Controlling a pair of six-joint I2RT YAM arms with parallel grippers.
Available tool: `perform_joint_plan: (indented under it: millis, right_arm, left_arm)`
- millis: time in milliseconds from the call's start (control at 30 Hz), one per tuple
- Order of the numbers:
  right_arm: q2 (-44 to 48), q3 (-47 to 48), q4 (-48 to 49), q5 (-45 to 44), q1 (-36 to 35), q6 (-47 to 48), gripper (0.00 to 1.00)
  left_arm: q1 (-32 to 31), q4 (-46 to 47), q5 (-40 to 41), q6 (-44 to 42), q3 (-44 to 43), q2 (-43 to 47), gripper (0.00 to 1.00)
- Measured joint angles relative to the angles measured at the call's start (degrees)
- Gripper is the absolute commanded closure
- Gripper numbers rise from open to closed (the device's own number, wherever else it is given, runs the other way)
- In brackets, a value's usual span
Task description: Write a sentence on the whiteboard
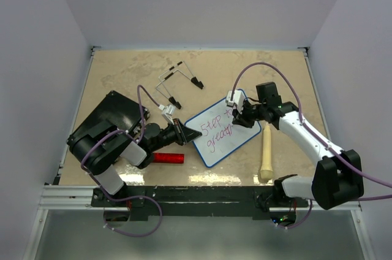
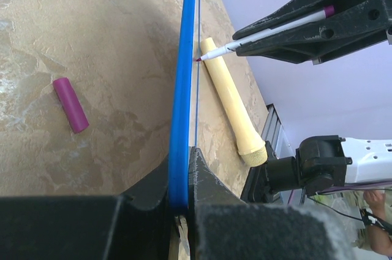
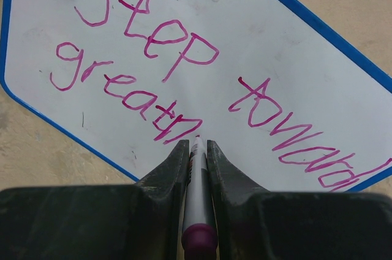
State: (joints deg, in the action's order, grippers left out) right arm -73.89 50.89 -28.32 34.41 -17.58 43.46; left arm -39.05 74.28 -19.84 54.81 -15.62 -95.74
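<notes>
The whiteboard [image 1: 223,132] is held above the table, white with a blue rim, seen close in the right wrist view [image 3: 269,45] and edge-on in the left wrist view [image 2: 182,88]. The sentence [image 3: 184,70] reads "Step toward" above "greatn" in purple-pink. My left gripper [image 1: 187,132] is shut on the whiteboard's left edge [image 2: 179,180]. My right gripper [image 1: 244,114] is shut on a white marker with a purple end [image 3: 197,192]; its tip [image 3: 197,139] touches the board just after the "n". The marker also shows in the left wrist view [image 2: 263,30].
A tan wooden handle [image 1: 266,152] lies right of the board. A red bar [image 1: 167,157] lies by the left arm. A purple marker cap [image 2: 71,105] lies under the board. A black slab [image 1: 107,116] sits at the left, wire stands [image 1: 177,82] at the back.
</notes>
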Motion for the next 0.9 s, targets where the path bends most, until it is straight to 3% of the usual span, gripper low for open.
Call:
perform_joint_plan:
  millis: [900]
  right_arm:
    - [1.0,0.0,3.6,-4.1,0.0,-3.7,1.00]
  left_arm:
    - [0.0,0.0,0.0,0.1,0.0,0.0,1.00]
